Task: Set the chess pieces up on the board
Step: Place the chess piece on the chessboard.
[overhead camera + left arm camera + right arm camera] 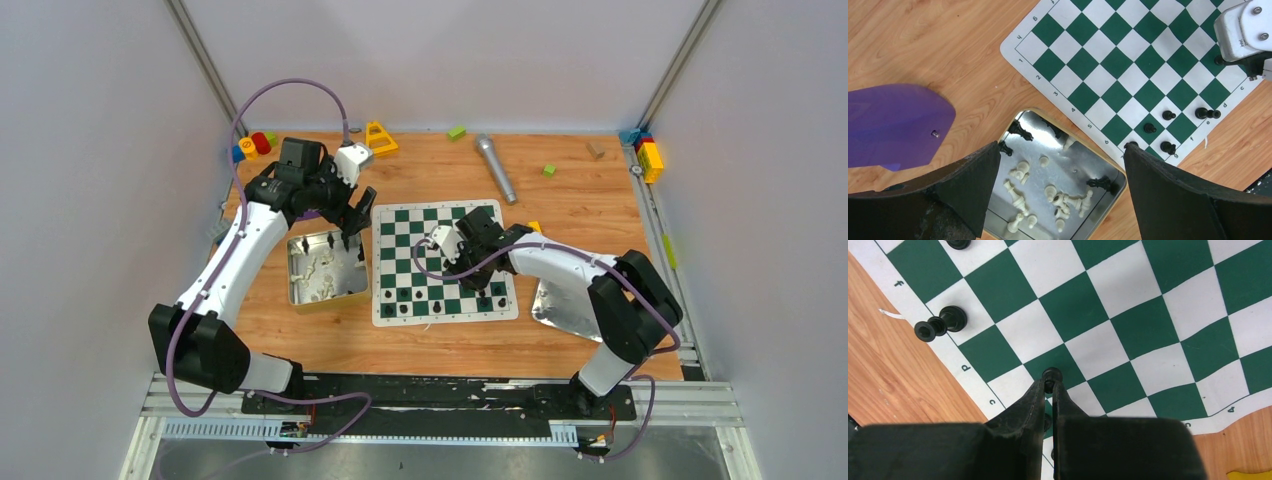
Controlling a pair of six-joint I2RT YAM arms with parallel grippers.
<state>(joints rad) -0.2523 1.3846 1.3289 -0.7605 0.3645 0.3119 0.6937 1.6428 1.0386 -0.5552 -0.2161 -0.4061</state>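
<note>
Top external view: the board (440, 262) lies on the wooden table (590, 200) inside grey walls (100, 150), between a left tray (291, 270) and a right tray (560, 305). The right hand (1049, 385) pinches one black piece (1052, 374) over it; the left hand (1062, 150) hangs spread above the left tray.

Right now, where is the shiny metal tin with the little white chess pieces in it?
In the top view, the shiny square metal tin sits on the left side, right beside the green-and-white checkered board, with the open left gripper above it.
</note>
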